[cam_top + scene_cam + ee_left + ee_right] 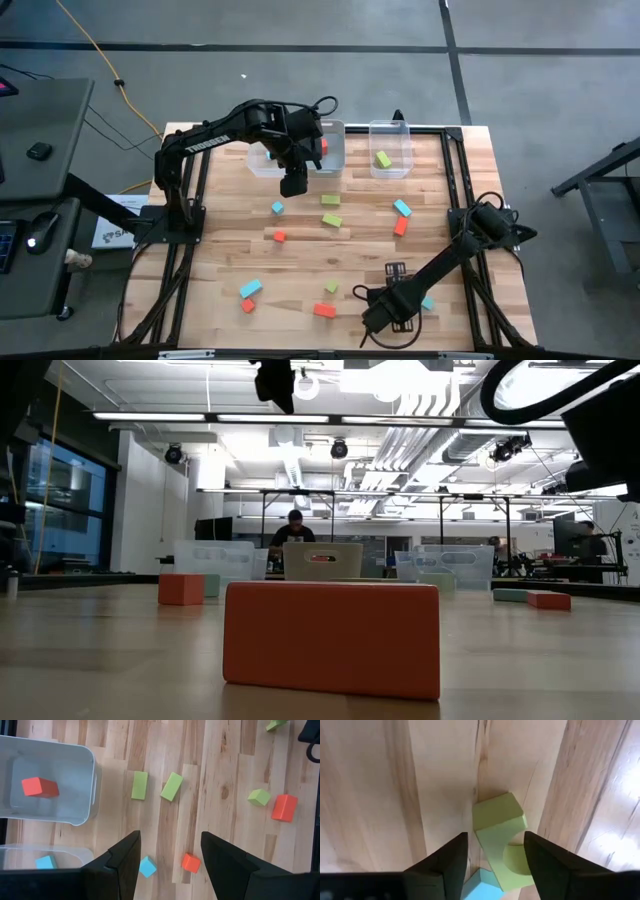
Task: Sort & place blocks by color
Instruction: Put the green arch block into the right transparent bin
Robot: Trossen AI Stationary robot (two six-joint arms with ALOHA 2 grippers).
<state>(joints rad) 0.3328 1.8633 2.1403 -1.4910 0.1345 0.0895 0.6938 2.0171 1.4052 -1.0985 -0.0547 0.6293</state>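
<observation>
The right end effector (492,862) is low over the near edge of the surface (300,270), its fingers straddling a green block (500,840) without clamping it yet; a blue block (482,885) lies just beside. The left end effector (167,862), gaping and empty, hovers by the far bins (335,150), which hold red (40,786), blue (46,862) and green (383,159) blocks. Others lie scattered mid-surface.

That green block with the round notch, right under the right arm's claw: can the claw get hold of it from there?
Probably yes. The right gripper sits directly over the green block, one finger on each side, with bare wood around it. A small blue block touches its edge and might get nudged or pinched too.
</observation>
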